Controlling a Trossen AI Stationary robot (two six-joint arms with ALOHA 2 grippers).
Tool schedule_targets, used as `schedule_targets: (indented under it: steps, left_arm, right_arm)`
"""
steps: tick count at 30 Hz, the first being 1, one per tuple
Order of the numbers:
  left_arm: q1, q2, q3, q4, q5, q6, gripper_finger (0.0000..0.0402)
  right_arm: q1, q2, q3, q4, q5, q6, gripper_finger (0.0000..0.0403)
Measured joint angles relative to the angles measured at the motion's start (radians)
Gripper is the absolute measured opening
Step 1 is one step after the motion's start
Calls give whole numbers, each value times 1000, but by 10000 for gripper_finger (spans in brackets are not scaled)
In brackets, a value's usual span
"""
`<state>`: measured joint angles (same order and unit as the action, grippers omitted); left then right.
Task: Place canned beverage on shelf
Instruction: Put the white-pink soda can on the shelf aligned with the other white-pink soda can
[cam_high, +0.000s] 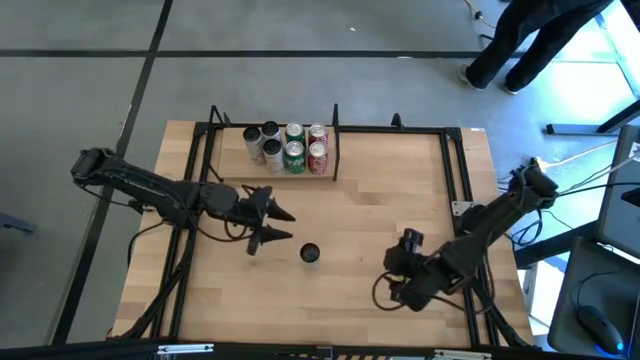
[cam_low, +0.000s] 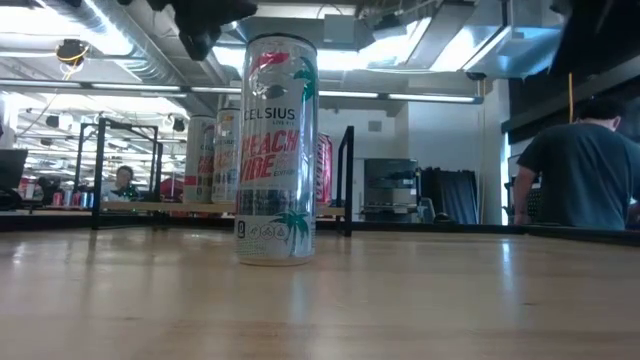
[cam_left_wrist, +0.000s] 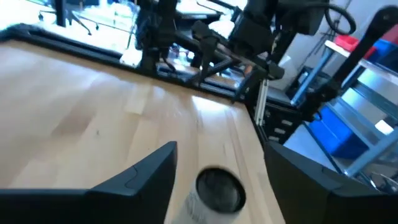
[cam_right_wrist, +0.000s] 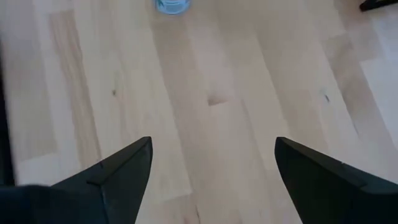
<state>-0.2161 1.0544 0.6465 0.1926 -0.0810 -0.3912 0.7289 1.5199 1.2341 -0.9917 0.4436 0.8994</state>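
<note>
1 canned beverage (cam_high: 310, 253) stands upright on the bare counter (cam_high: 360, 215) near its middle, clear of both arms & well apart from the shelf (cam_high: 232, 166) at the far edge, where 7 other cans (cam_high: 290, 149) sit in a tight cluster. Left gripper (cam_high: 284, 225) hovers just beside the can w/ fingers spread wide, nothing between them. Right gripper (cam_right_wrist: 208, 163) is further off toward the near right, aimed down at the wood, fingers also spread and empty.
</note>
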Motion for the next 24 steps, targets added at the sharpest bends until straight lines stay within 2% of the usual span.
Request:
schedule_targets:
  steps: [5,10,12,16,20,24]
  left_arm:
    - [1,24,77,-19,-64,12,295]
    - [1,75,178,-157,-93,62,374]
    - [1,93,204,-191,-86,85,393]
    - [-9,96,217,-204,-31,112,392]
    - [-20,95,217,-197,34,75,391]
    - [-30,120,217,-132,27,45,390]
  right_arm:
    - [44,-9,-6,-13,28,3,326]
    - [58,-9,-6,-13,40,-22,326]
    - [57,-9,-6,-12,44,-30,326]
    - [57,-9,-6,-15,45,-36,326]
    - [56,-9,-6,-15,55,3,326]
    - [56,-8,-6,-34,78,25,326]
